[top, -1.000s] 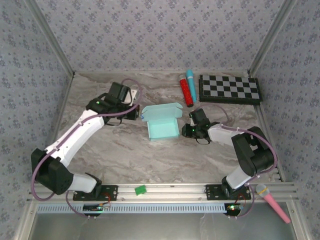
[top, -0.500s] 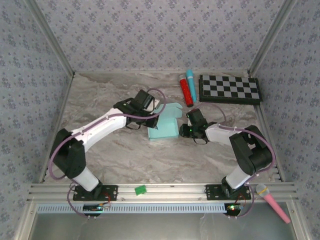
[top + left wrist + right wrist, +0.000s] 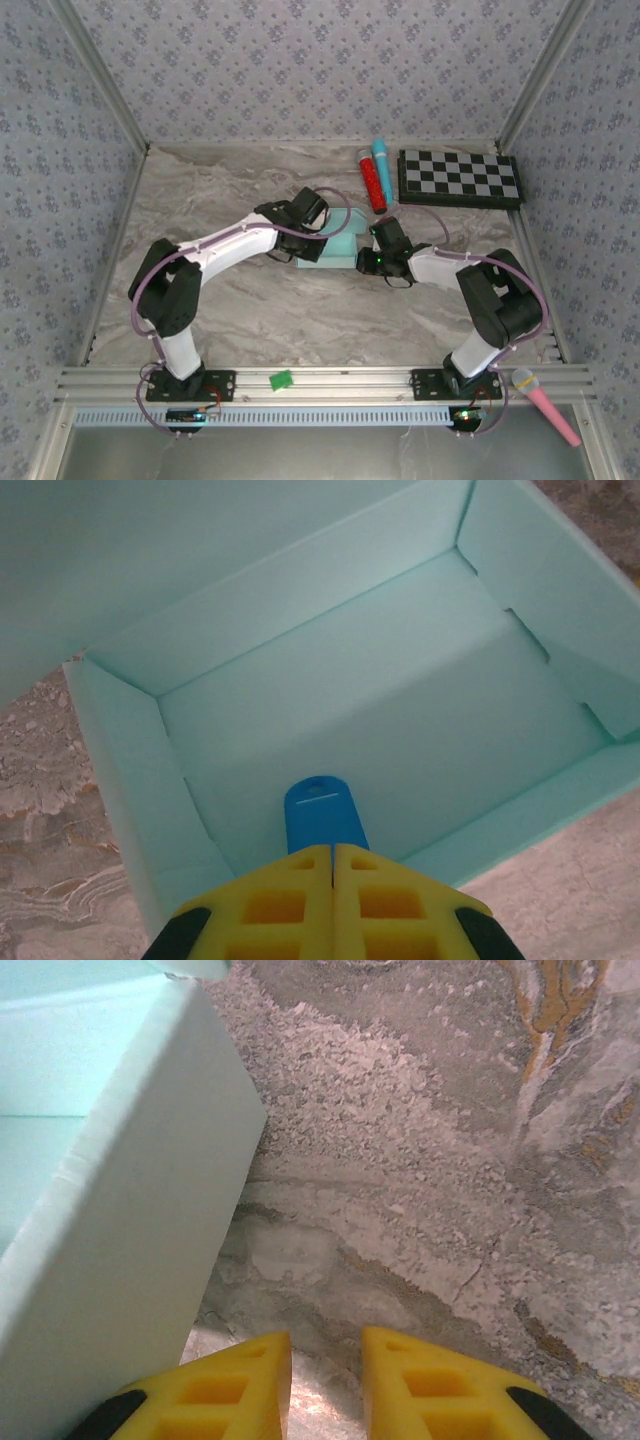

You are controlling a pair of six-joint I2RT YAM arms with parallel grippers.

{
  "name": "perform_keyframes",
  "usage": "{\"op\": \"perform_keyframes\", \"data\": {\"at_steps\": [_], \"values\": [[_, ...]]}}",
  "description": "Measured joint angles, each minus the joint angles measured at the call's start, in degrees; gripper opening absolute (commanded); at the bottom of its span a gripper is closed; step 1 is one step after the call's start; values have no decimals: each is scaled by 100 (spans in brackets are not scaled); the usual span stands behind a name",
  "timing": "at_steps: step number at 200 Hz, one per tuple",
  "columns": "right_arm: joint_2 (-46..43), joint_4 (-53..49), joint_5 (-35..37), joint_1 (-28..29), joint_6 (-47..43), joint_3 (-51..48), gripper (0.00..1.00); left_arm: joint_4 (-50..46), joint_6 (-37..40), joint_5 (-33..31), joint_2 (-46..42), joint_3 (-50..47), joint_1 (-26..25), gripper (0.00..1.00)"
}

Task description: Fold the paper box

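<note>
The paper box stands open in the middle of the table. The left claw, shut tight, hangs over its hollow. The right claw, slightly parted and empty, sits just beside its outer wall.

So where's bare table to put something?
Free on the grey marble tabletop: far-left corner, and near strip between the arm bases. Crowded: centre, left hand and right hand at the mint-blue card box; far right, red tube, blue tube, black-and-white checkerboard.
</note>
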Motion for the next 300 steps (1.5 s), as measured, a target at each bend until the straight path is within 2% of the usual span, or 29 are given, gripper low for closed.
{"op": "perform_keyframes", "data": {"at_steps": [76,176,252,300], "values": [[9,0,50,28,-4,4,25,-271,129,-348,170,227,-323,0],[9,-44,118,63,-26,26,26,-326,129,-914,46,173,-354,0],[9,-48,116,63,-63,26,26,-435,223,-1366,81,173,-632,0],[9,-52,116,63,-66,28,26,-433,238,-1502,411,190,-662,7]]}}
